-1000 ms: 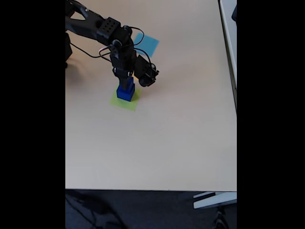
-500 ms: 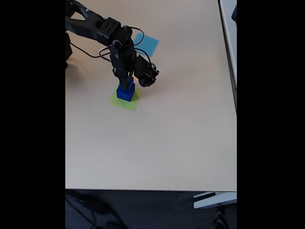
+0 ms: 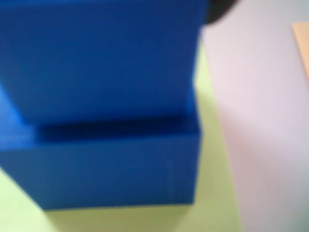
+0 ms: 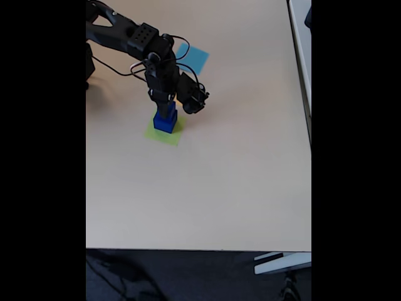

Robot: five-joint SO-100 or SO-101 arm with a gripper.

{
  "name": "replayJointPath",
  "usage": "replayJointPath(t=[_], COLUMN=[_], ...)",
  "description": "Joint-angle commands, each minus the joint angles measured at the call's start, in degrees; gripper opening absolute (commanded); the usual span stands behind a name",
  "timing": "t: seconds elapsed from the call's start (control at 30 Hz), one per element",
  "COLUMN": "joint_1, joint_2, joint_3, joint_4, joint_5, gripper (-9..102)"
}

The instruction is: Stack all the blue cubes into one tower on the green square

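Beige table (image 4: 207, 188) carries the green square (image 4: 170, 135), where our tower (image 4: 165, 119) stands. We see the gripper (image 4: 164, 102) straight above it; whether it grips the top cube, we cannot tell.

Blue cubes: 2 can be counted, stacked as 1 tower (image 4: 165, 119) left of the table's (image 4: 219, 188) centre in the fixed view; wrist view shows the same 2, upper cube (image 3: 101, 58) on lower cube (image 3: 106, 169). Any more under the gripper (image 4: 164, 100): can't tell.

Paper squares: 3. 1 green square (image 4: 164, 133) under the tower, 1 light blue square (image 4: 195, 58) nearer the table's far edge, 1 orange square (image 3: 303, 43), just a sliver at the wrist view's right edge.

Arms: 1, w/ 1 gripper. Tables: 1.
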Motion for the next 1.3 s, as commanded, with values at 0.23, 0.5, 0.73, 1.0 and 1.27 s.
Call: replayJointPath(t=[0.23, 0.5, 0.73, 1.0, 1.27], joint_1=[0.97, 0.79, 0.53, 0.44, 0.44], joint_2=[0.26, 0.26, 0.35, -0.18, -0.70], joint_3=[-2.02, -2.20, -2.90, -3.78, -4.48], joint_4=[0.18, 0.18, 0.44, 0.88, 1.14], joint_5=[-1.32, -1.49, -1.58, -1.58, -1.67], gripper=[21, 24, 27, 28, 28])
